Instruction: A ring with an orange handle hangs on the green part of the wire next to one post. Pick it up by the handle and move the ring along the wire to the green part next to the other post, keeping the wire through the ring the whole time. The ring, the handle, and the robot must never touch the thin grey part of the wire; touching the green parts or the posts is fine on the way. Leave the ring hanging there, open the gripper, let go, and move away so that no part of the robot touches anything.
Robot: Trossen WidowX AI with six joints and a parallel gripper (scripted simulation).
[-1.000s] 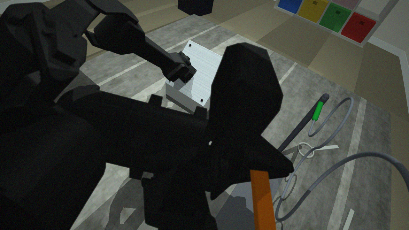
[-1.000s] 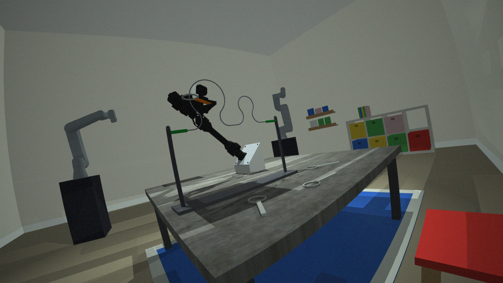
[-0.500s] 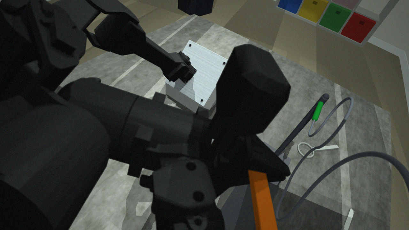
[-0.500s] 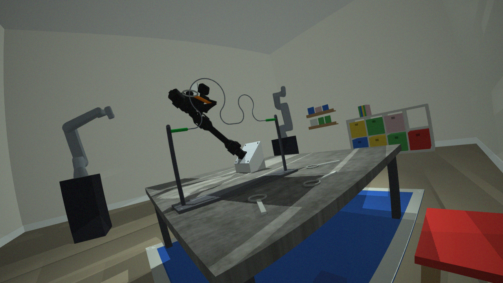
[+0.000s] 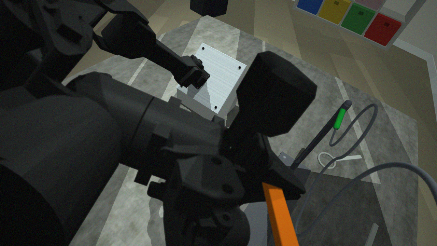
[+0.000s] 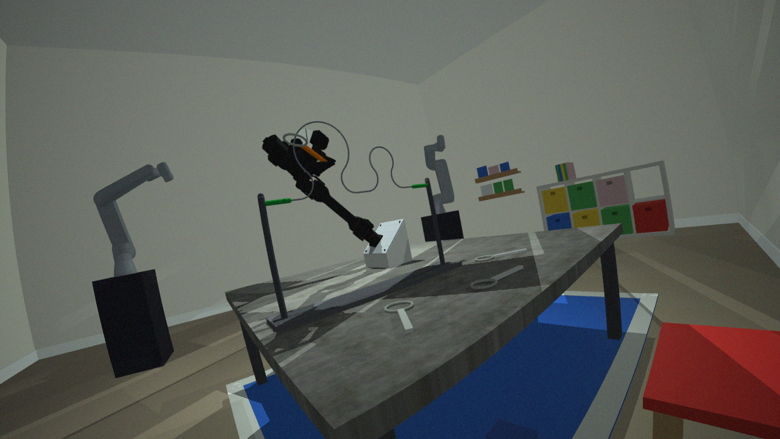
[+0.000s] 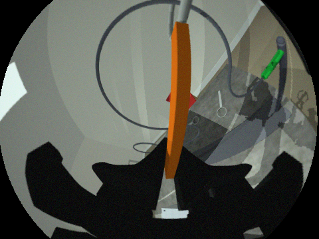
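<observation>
My gripper (image 5: 270,183) (image 6: 322,159) (image 7: 169,140) is shut on the orange handle (image 5: 279,214) (image 6: 312,152) (image 7: 179,99) and holds it high above the table. The ring (image 6: 295,135) sits at the handle's far end, by the big loop of the thin grey wire (image 6: 348,163) (image 7: 100,66) (image 5: 366,122). I cannot tell whether ring and wire touch. One green part (image 6: 278,201) is at the left post (image 6: 270,256). The other green part (image 6: 418,186) (image 5: 339,117) (image 7: 272,64) is at the right post (image 6: 434,224) (image 5: 317,140) (image 7: 282,76).
Spare rings with white handles (image 6: 398,306) (image 6: 483,282) (image 5: 326,159) (image 7: 221,111) lie on the table (image 6: 436,355). The arm's white base block (image 6: 388,242) (image 5: 213,82) stands at the back. A shelf of coloured bins (image 6: 605,202), a red stool (image 6: 719,366) and two grey arms stand around.
</observation>
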